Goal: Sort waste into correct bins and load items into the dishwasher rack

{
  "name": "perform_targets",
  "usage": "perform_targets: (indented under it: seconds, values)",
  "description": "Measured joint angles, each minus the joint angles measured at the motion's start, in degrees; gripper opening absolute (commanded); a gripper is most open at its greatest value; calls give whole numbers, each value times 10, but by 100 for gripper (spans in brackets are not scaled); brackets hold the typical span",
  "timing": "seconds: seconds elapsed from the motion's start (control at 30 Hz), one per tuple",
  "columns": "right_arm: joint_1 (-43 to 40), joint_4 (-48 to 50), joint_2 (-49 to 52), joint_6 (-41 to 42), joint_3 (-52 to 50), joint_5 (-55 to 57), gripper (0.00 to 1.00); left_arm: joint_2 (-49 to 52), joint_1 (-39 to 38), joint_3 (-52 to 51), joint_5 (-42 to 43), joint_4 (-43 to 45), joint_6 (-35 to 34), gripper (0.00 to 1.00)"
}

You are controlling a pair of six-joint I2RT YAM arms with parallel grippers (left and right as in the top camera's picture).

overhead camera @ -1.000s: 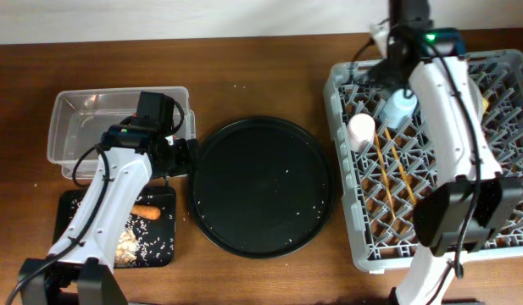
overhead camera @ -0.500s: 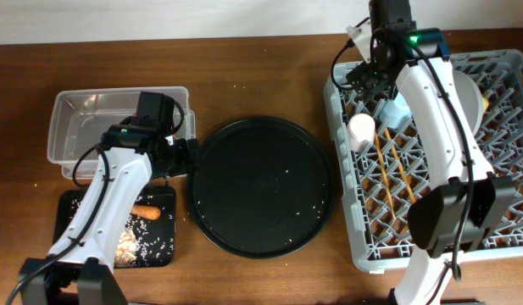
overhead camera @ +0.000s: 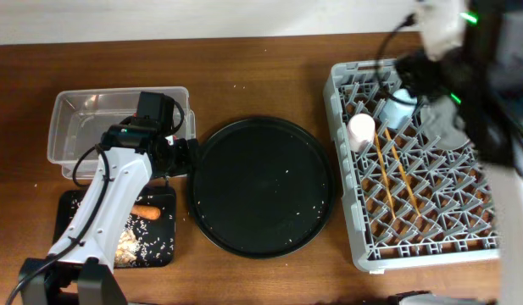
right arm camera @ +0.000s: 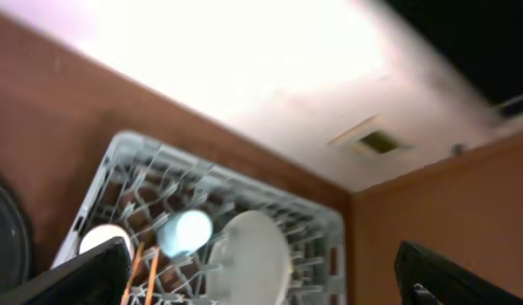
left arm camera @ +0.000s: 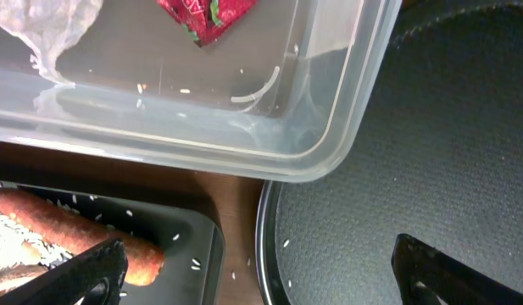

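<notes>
The grey dishwasher rack holds the pink cup, the blue cup and two chopsticks. In the right wrist view the rack, both cups and the pale plate show far below. My right gripper is open and empty, high above the rack. Its arm is blurred in the overhead view. My left gripper is open and empty, low between the black tray and the clear tub. The tub holds the tissue and the red wrapper. The carrot stick and food scraps lie in the black tray. The yellow bowl is hidden.
A large round black tray with a few white crumbs sits between the bins and the rack. Crumbs are scattered on the wooden table. A pale wall runs along the far edge.
My right arm has lifted up and away from the rack's far left corner, swinging right and towards the camera. The left arm has not moved.
</notes>
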Motion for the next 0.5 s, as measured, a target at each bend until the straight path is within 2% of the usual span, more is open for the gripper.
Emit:
perform_targets:
  seconds: [0.17, 0.23, 0.37, 0.47, 0.5]
  values:
    - [0, -42, -156, 0, 1, 4, 98, 0, 0, 0, 0, 1, 0, 99]
    - [0, -61, -185, 0, 0, -14, 98, 0, 0, 0, 0, 1, 0, 99]
    - [-11, -84, -276, 0, -3, -110, 98, 0, 0, 0, 0, 0, 0, 99]
    - [-38, -36, -319, 0, -56, -184, 98, 0, 0, 0, 0, 0, 0, 99]
    - [-45, 18, -335, 0, -101, -208, 98, 0, 0, 0, 0, 0, 0, 99]
